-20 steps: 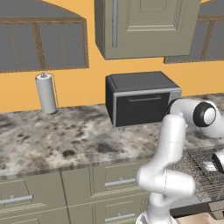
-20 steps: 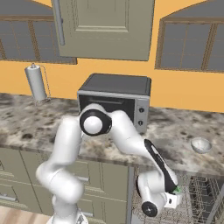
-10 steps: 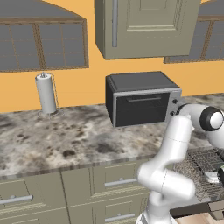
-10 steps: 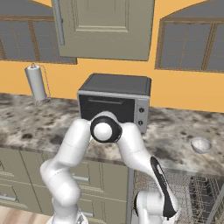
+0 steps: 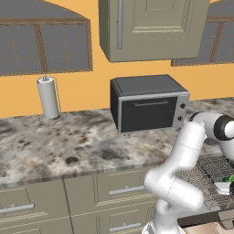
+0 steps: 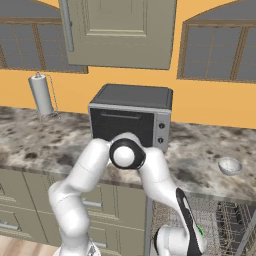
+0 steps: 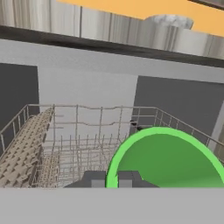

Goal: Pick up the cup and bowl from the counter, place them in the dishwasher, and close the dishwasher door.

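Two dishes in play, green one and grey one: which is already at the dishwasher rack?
The green cup, pinched at its rim by the gripper over the wire rack. The grey bowl sits on the counter, right of the toaster oven.

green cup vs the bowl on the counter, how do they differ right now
The green cup is pinched at its rim by the shut gripper over the dishwasher rack; the bowl sits free on the counter. The green cup is bright green; the bowl is pale grey. The green cup is low, at rack level; the bowl is up on the worktop. Both are round, open vessels.
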Available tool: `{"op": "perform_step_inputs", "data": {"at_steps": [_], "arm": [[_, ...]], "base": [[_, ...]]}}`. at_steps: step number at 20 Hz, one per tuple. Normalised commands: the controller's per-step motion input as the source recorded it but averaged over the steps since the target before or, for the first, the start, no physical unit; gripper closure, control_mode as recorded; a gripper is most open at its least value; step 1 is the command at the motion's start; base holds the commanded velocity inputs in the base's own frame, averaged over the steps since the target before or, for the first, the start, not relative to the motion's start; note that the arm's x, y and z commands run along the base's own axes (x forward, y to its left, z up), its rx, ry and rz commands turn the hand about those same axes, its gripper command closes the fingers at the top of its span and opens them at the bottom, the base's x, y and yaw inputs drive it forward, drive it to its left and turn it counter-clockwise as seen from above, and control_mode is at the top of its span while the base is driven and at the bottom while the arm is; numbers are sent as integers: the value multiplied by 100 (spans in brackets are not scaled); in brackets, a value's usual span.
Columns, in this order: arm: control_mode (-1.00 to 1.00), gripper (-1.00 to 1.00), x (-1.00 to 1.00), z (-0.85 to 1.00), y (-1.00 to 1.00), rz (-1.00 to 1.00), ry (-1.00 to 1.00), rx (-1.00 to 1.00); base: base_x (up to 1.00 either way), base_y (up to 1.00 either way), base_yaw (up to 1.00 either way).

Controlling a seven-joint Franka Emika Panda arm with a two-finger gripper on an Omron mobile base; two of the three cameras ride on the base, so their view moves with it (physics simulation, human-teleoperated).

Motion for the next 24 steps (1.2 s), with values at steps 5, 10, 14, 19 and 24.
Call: {"op": "perform_step_inputs", "data": {"at_steps": [5, 10, 14, 19, 24], "arm": [[-100, 100, 36, -6, 0, -3, 0, 0], [-100, 100, 29, -43, 0, 0, 0, 0], [-100, 100, 27, -46, 0, 0, 0, 0], [-100, -100, 15, -36, 0, 0, 0, 0], [-100, -100, 0, -20, 0, 0, 0, 0]], "base": [[0, 0, 0], [0, 0, 0], [0, 0, 0], [0, 0, 0], [0, 0, 0]]}}
